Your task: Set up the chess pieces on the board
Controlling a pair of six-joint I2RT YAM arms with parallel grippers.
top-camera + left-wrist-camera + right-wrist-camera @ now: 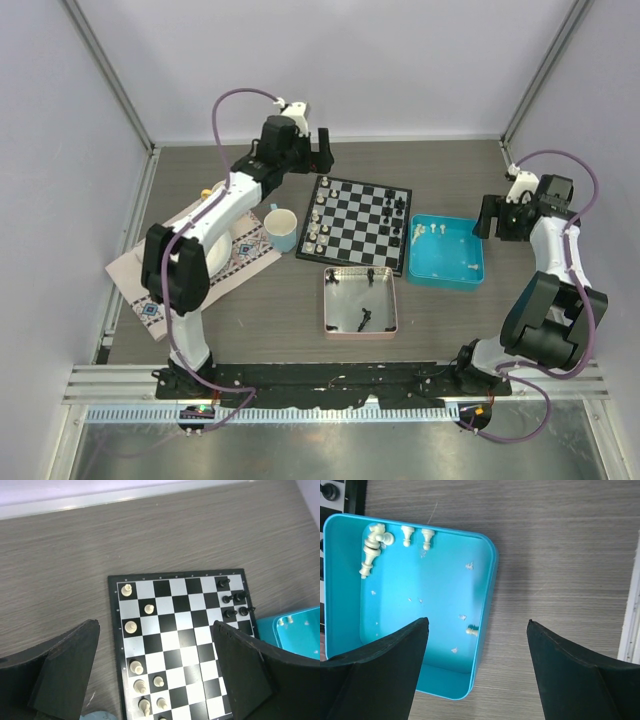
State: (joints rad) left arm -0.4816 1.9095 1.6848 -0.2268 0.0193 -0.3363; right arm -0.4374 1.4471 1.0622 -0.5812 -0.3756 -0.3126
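Table (grey woodgrain) bears board, blue tray, pink tray, mat.

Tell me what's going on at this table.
Two robot arms are setting up a chess set, partway done. The left hand hangs open and empty over the board, where several white pieces stand along one side and a few black pieces near the opposite corner. The right hand is open above the blue tray, which holds unplaced white pieces. The pink tray holds unplaced black pieces.
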